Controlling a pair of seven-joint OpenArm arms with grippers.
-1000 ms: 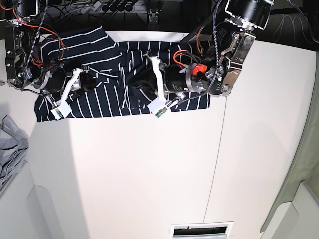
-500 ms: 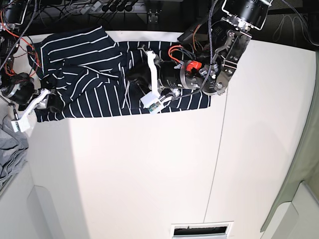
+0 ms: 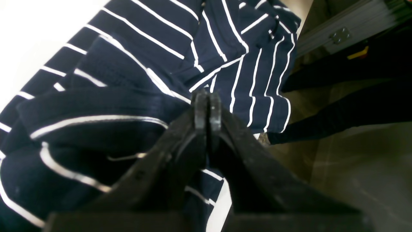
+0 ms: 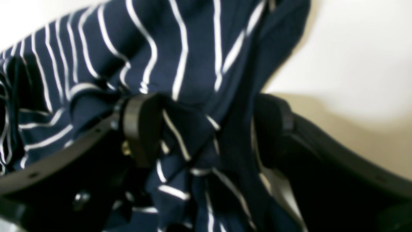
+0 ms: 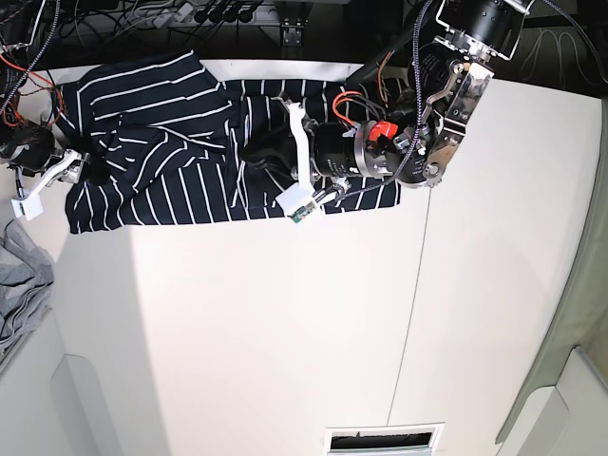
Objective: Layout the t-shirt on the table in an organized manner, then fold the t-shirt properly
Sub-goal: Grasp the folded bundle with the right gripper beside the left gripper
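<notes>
The t-shirt (image 5: 171, 142), dark navy with thin white stripes, lies crumpled along the far edge of the white table (image 5: 285, 332). My left gripper (image 5: 258, 152) is raised above the shirt's middle, where the cloth bunches up. In the left wrist view its jaws (image 3: 206, 108) are pressed together above the t-shirt (image 3: 128, 74). My right gripper (image 5: 90, 173) is at the shirt's left edge. In the right wrist view it (image 4: 206, 129) stands wide open, with loose t-shirt (image 4: 180, 64) cloth draped between its fingers (image 4: 141, 125).
A plain grey garment (image 5: 19, 285) hangs off the table's left side. A thin dark seam (image 5: 408, 313) runs down the tabletop, and a slotted vent (image 5: 385, 439) sits at the near edge. Cables and black equipment (image 5: 190, 14) line the back.
My right gripper has moved left from the shirt's left part to its left edge, and its jaws have opened wide. The shirt's left side lies about as before. My left gripper stays shut and has barely shifted.
</notes>
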